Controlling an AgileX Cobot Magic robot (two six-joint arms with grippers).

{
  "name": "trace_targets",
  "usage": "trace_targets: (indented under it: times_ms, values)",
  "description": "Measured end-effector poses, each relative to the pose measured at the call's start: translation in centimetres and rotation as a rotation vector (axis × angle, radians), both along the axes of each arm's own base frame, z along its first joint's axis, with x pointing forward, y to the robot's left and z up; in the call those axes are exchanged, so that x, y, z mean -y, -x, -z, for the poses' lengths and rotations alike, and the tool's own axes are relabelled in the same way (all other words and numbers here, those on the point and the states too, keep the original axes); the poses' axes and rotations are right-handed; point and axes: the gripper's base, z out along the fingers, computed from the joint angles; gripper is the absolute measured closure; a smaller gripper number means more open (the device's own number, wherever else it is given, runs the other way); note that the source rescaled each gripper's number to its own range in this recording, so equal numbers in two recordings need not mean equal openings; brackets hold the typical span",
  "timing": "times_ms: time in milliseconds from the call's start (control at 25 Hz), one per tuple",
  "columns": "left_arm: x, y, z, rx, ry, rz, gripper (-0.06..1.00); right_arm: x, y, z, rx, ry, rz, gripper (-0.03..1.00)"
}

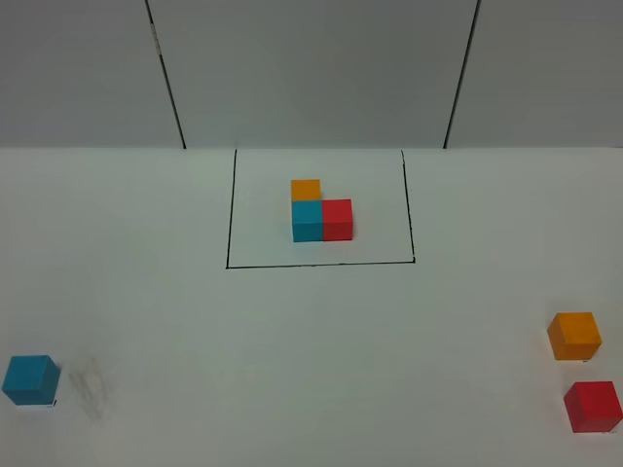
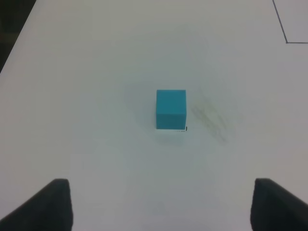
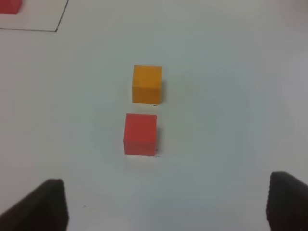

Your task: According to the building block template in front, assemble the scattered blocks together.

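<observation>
The template [image 1: 320,216] is an L of orange, cyan-blue and red cubes inside a thin black outline at the table's far middle. The loose cyan-blue cube [image 1: 30,379] sits at the near left; it also shows in the left wrist view [image 2: 171,109]. The loose orange cube [image 1: 574,336] and red cube [image 1: 593,407] sit at the near right, apart from each other; the right wrist view shows the orange [image 3: 147,83] and the red [image 3: 140,134]. My left gripper [image 2: 161,204] is open and empty, short of the cyan-blue cube. My right gripper [image 3: 166,204] is open and empty, short of the red cube.
The white table [image 1: 311,350] has a faint grey scuff [image 1: 92,387] just right of the cyan-blue cube. Grey panels with black seams [image 1: 167,78] stand behind the table. A corner of the template's red cube [image 3: 9,6] shows in the right wrist view.
</observation>
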Motion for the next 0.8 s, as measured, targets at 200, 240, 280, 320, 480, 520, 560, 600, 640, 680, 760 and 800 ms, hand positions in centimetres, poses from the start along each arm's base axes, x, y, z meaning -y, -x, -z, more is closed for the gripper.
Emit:
trace_targets:
  times_ms: [200,240,280,320,480,520,560,600,640,680,760,800]
  values:
    - [0.00,0.00,0.00,0.000,0.000,0.000,0.13,0.00,0.00,0.00,0.000,0.000,0.000,0.20]
    - [0.00,0.00,0.00,0.000,0.000,0.000,0.13,0.00,0.00,0.00,0.000,0.000,0.000,0.20]
    - [0.00,0.00,0.00,0.000,0.000,0.000,0.13,0.00,0.00,0.00,0.000,0.000,0.000,0.20]
    - [0.00,0.00,0.00,0.000,0.000,0.000,0.13,0.00,0.00,0.00,0.000,0.000,0.000,0.20]
    - [0.00,0.00,0.00,0.000,0.000,0.000,0.13,0.00,0.00,0.00,0.000,0.000,0.000,0.20]
    - [0.00,0.00,0.00,0.000,0.000,0.000,0.13,0.00,0.00,0.00,0.000,0.000,0.000,0.20]
    - [0.00,0.00,0.00,0.000,0.000,0.000,0.13,0.00,0.00,0.00,0.000,0.000,0.000,0.20]
    - [0.00,0.00,0.00,0.000,0.000,0.000,0.13,0.00,0.00,0.00,0.000,0.000,0.000,0.20]
    - [0.00,0.00,0.00,0.000,0.000,0.000,0.13,0.00,0.00,0.00,0.000,0.000,0.000,0.20]
    - [0.00,0.00,0.00,0.000,0.000,0.000,0.13,0.00,0.00,0.00,0.000,0.000,0.000,0.20]
    - [0.00,0.00,0.00,0.000,0.000,0.000,0.13,0.00,0.00,0.00,0.000,0.000,0.000,0.20]
    - [0.00,0.00,0.00,0.000,0.000,0.000,0.13,0.00,0.00,0.00,0.000,0.000,0.000,0.20]
